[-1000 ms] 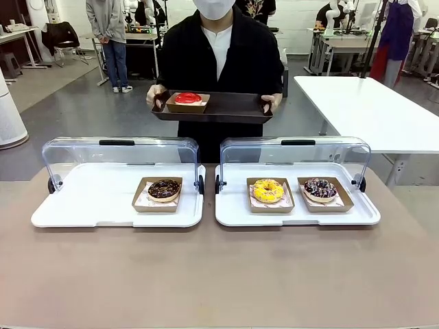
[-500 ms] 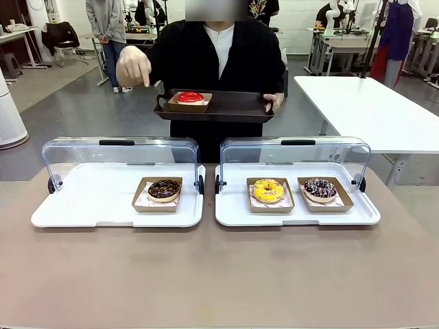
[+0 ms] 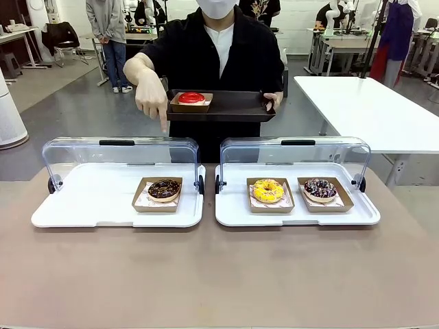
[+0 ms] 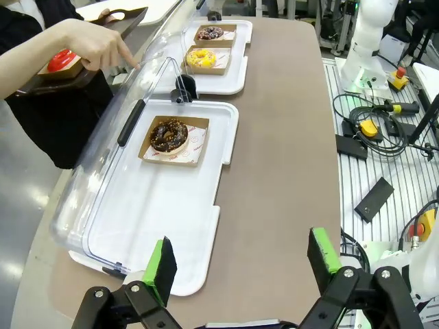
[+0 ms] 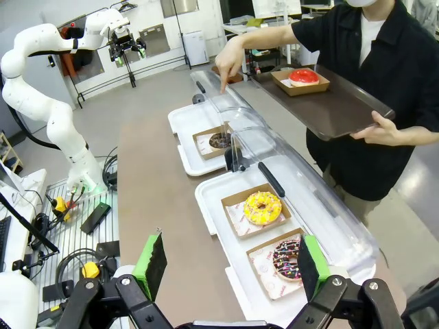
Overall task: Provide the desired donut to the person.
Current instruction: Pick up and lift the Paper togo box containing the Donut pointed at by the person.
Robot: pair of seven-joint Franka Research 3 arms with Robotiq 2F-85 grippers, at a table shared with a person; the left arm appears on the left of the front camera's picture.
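Left wrist: chocolate donut (image 4: 169,134) beyond claw (image 4: 243,259)

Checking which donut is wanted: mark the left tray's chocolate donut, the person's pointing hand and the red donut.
left tray's chocolate donut (image 3: 164,189), front view, glazed top
person's pointing hand (image 3: 151,97), front view, back of hand
red donut (image 3: 191,98), front view, red icing

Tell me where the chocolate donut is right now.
In the front view the chocolate donut sits on the left white tray, near that tray's right edge. The person's hand points down toward it from the far side.
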